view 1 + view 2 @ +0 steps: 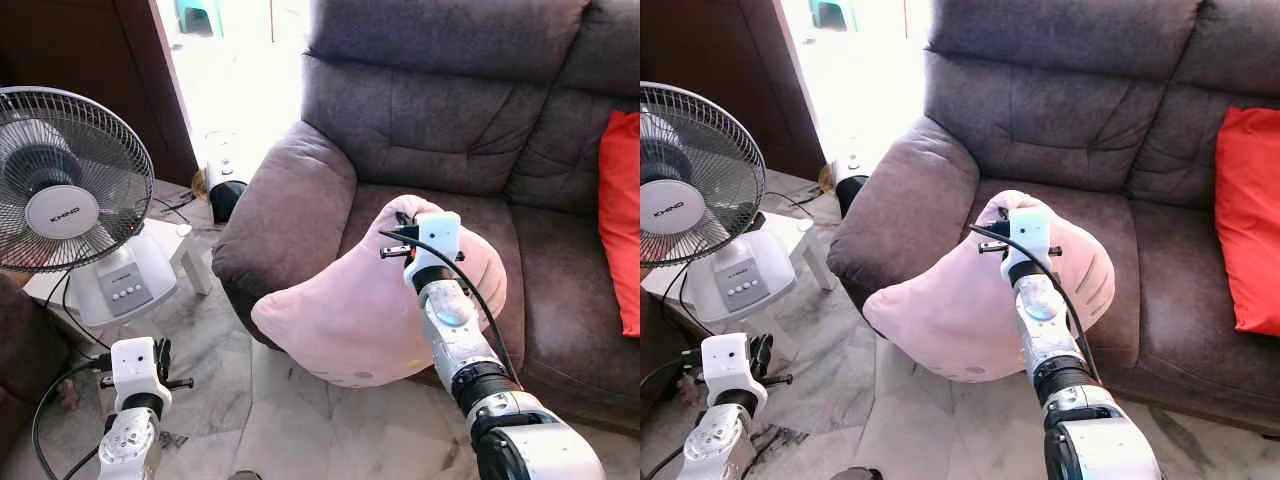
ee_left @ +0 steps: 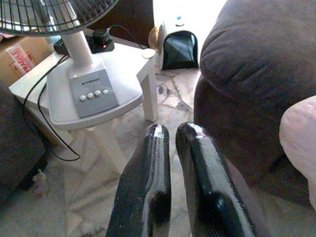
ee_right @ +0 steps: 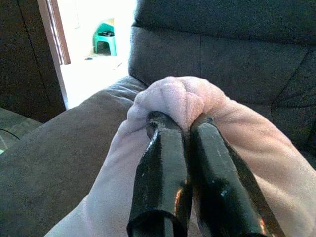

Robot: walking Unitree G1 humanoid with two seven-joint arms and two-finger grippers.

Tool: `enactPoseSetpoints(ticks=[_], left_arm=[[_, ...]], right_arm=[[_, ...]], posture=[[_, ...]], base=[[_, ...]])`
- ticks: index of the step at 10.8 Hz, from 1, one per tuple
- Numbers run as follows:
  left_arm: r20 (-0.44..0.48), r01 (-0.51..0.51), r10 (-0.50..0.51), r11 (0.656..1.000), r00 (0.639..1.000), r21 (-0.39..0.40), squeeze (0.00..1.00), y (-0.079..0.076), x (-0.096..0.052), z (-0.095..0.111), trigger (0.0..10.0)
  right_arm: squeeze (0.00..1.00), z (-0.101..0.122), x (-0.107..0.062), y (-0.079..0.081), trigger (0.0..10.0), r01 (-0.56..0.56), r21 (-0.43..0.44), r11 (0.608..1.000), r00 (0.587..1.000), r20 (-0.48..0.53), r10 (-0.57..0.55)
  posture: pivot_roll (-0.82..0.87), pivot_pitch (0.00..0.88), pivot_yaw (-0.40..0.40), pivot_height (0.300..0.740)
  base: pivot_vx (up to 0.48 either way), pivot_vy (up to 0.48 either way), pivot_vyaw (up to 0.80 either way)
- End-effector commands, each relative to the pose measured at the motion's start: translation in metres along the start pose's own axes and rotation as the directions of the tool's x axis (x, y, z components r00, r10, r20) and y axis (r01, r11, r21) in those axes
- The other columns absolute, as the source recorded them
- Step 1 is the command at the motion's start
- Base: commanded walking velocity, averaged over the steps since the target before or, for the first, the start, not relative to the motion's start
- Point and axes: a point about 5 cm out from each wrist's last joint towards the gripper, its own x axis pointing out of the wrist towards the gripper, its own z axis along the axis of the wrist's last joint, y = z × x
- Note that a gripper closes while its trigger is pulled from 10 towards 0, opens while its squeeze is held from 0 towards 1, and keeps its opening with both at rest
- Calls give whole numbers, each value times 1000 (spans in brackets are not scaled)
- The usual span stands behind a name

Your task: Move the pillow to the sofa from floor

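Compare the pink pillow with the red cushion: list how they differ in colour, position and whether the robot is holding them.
The pink pillow is pale pink; the red cushion is bright red. The pink pillow hangs at the sofa's front edge beside the armrest, pinched by the right gripper; the red cushion leans untouched against the backrest further right. Both are soft furnishings at the same sofa.

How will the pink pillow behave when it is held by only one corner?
The pillow is probably soft and floppy: its fabric bunches between the right gripper fingers. It seems light, since one pinch holds it. It may sag or swing.
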Motion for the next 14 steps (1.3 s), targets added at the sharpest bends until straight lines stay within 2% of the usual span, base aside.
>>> enactPoseSetpoints(ticks=[1,3,4,5,7,10,14], left_arm=[[-17,0,0,1000,1000,14,0,1,-4,-4,10000],[-41,24,-22,999,999,30,0,-2,-4,-7,10000],[-49,31,-30,999,998,31,0,-4,-4,-8,10000],[-64,43,-41,999,997,30,0,-6,-5,-11,10000],[-149,65,-58,997,987,41,0,-7,-13,-28,10000],[-218,72,-58,996,974,57,0,-6,-20,-42,10000],[-187,88,-69,992,980,93,0,-8,-15,-36,10000]], right_arm=[[0,18,6,-1,10000,11,14,1000,997,80,-12],[0,18,7,-2,10000,16,16,1000,998,67,-17],[0,20,7,-2,10000,16,-27,1000,997,75,-14],[0,18,7,-2,10000,21,-25,999,998,67,-19],[0,13,5,-5,10000,38,20,999,998,45,-39],[0,13,6,-5,10000,40,6,999,998,37,-41],[0,10,6,-7,10000,64,9,998,998,11,-64]], posture=[[194,114,-29,740],[195,113,-30,740],[193,113,-30,740],[193,112,-30,740],[194,113,-30,740],[196,114,-32,740],[197,111,-34,740]], base=[[0,0,0],[0,0,0],[0,0,0],[0,0,581],[0,0,0],[0,0,0],[215,0,0]])
